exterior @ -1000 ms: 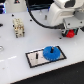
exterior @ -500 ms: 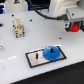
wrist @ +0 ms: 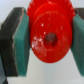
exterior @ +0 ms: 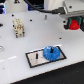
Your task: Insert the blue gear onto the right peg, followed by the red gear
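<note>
On the plate (exterior: pixel 44 57), toward the exterior view's right end, I see the blue gear (exterior: pixel 51 52) lying flat where the right peg should stand, so I judge the first half done; the peg's dark tip shows through the gear's centre hole. What is left is the red gear (wrist: pixel 50 35), which my gripper (exterior: pixel 73 23) holds up in the air, well apart from the plate toward the exterior view's upper right. In the wrist view the jaws pinch it by its smooth hub, teal pads (wrist: pixel 22 42) against both sides. I see no containers here, only the plate as a holder.
</note>
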